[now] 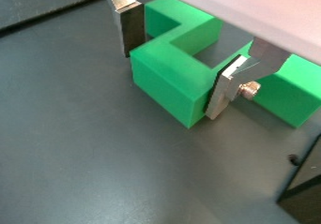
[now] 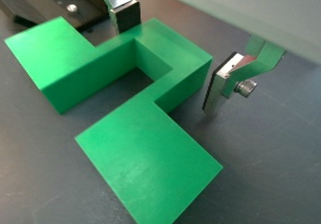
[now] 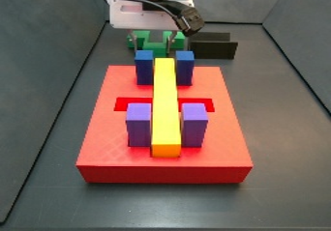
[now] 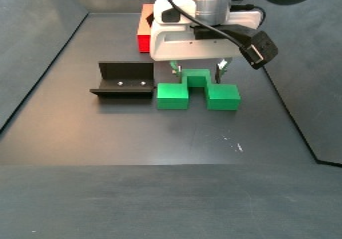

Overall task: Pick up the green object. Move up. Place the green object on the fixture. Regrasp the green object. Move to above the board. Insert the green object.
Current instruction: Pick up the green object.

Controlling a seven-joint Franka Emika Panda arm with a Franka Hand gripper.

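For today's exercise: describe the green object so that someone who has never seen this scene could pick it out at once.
Start at the red board with its yellow bar and blue blocks. Beyond its far end, on the dark floor beside the black fixture, lies the green object, under the gripper, whose fingers straddle its middle section. It is the only green piece, blocky and stepped.

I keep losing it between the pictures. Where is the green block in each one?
Wrist view: the green object sits on the dark floor, its middle part between the claw fingers.
Wrist view: it fills most of the picture.
Side view: only a bit shows behind the red board.
Side view: it lies right of the fixture.
Shared landmark: the claw straddling it.
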